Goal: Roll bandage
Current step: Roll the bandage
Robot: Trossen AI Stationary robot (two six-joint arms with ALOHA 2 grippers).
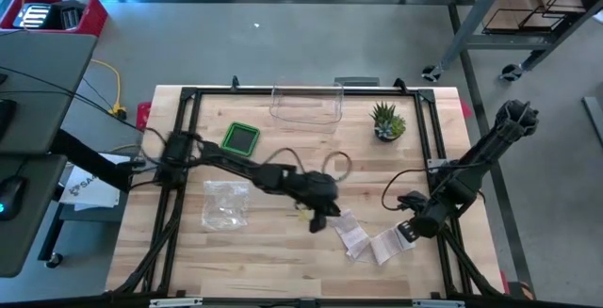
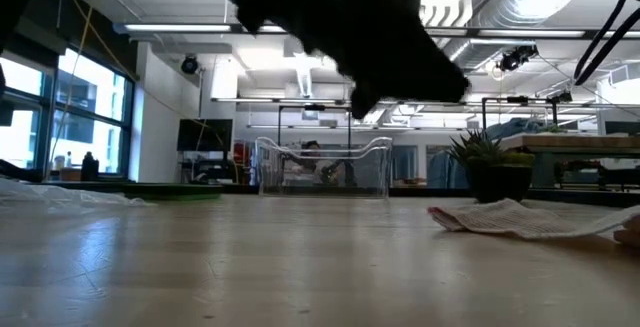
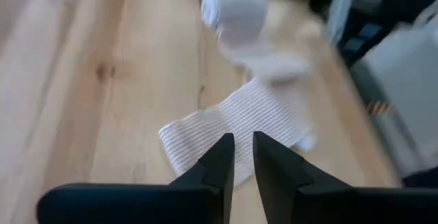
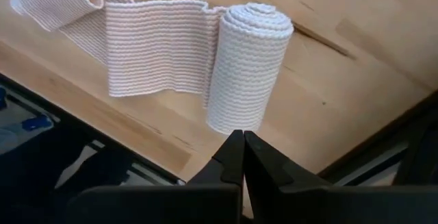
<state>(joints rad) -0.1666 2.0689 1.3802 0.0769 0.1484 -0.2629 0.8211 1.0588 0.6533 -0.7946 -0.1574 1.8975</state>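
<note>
A: Wood surface (image 2: 250, 267) nearest the low cam, pale planks, w/ bandage (image 2: 520, 217) lying flat on its right side. Room behind?

B: Open workshop, ceiling lights, big windows at left. Clear box (image 1: 306, 104) at the back edge, potted plant (image 1: 386, 121) beside it, green tray (image 1: 241, 137) and plastic bag (image 1: 226, 202) on the left half.

A: Hands?

B: Left hand (image 3: 243, 157) was over the loose tail, fingers nearly together, nothing pinched. Right hand (image 4: 243, 157) pressed together, empty, just by the rolled end.
</note>
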